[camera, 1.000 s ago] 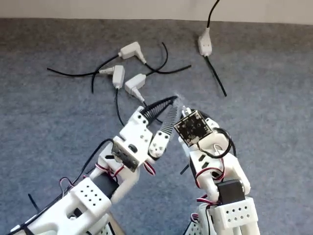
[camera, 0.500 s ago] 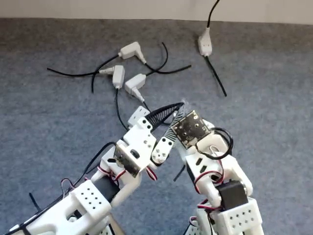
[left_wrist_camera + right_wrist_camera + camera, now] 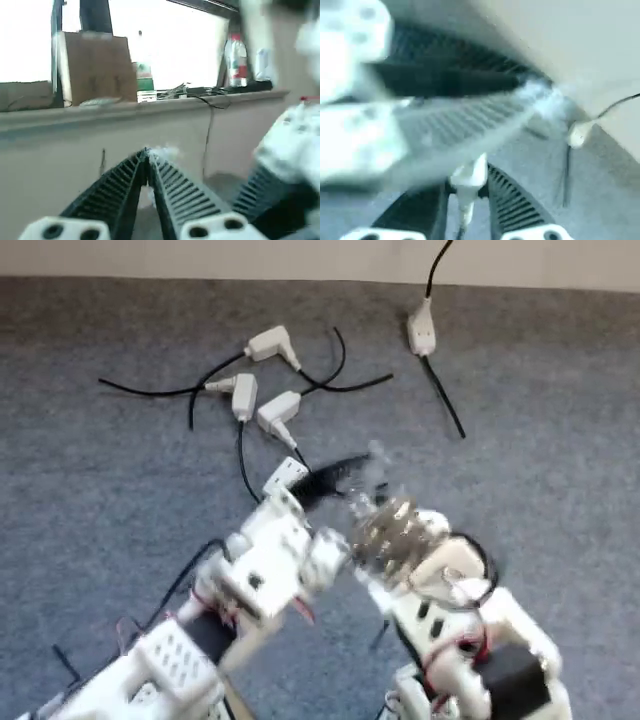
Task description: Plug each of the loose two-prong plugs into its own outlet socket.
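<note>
High view: two white arms rise from 6 o'clock over a grey carpeted surface (image 3: 560, 440). The left arm (image 3: 260, 570) is at 7 o'clock and the right arm (image 3: 450, 590) at 5 o'clock. Their tips meet near the middle and are too blurred there to separate.
Left end effector (image 3: 147, 152): in the left wrist view its two ribbed black fingers lie together and meet at the tips. A small pale smudge sits at the tips; I cannot tell what it is.
Right end effector (image 3: 466, 189): clamped on a white plug (image 3: 470, 174), which sits upright between its two dark fingers in the right wrist view.
Crossing: in the right wrist view the left end effector lies across the scene just beyond the held plug, very close to it. Whether they touch cannot be told.
Three white connectors (image 3: 241, 395): grouped on the surface at 11 o'clock from the meeting tips, near each other, with black cords (image 3: 330, 380) looping among them. Plug or socket cannot be told for each.
Lone white connector (image 3: 420, 332): at 1 o'clock from the tips, well apart from the group, with a black cord at each end. It also shows in the right wrist view (image 3: 577, 134).
Background: a ledge (image 3: 150, 107) carries a cardboard box (image 3: 95, 65) and a bottle (image 3: 237, 60).
</note>
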